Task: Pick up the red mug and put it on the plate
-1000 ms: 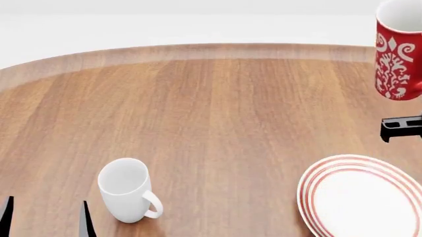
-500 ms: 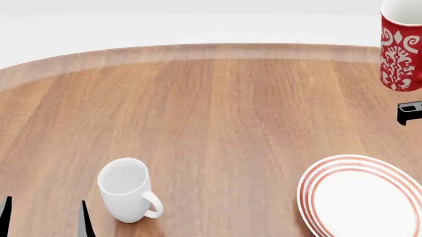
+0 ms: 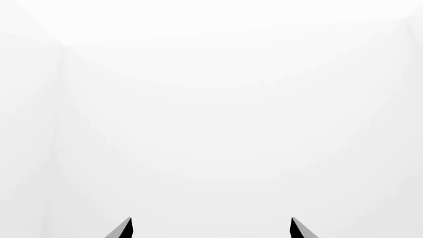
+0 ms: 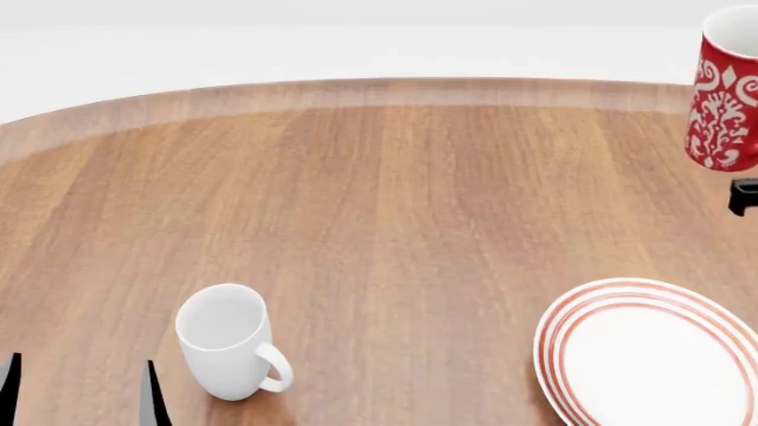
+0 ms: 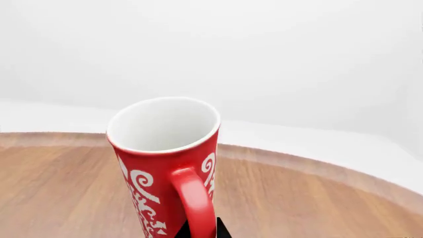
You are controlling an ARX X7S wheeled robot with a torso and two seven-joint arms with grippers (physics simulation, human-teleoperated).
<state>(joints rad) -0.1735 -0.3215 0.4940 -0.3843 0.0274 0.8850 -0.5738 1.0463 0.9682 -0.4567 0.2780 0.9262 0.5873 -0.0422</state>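
Note:
The red mug (image 4: 725, 98), with its white swirl pattern, is upright at the right edge of the head view, partly cut off. It looks held above the table. In the right wrist view its handle (image 5: 197, 206) sits between the black jaws of my right gripper (image 5: 198, 230), which is shut on it. Only a black bit of that gripper (image 4: 745, 197) shows in the head view, below the mug. The plate (image 4: 555, 333), white with red rings, lies at the front right, nearer than the mug. My left gripper (image 4: 80, 395) is open and empty at the front left; it also shows in the left wrist view (image 3: 211, 225).
A plain white mug (image 4: 225, 342) stands at the front left, just right of my left fingertips. The round wooden table (image 4: 391, 204) curves away at the far side, with a white floor and wall beyond.
The red mug and my right gripper have moved right, toward the edge of the head view, and slightly up. The left gripper, white mug and plate have not moved.

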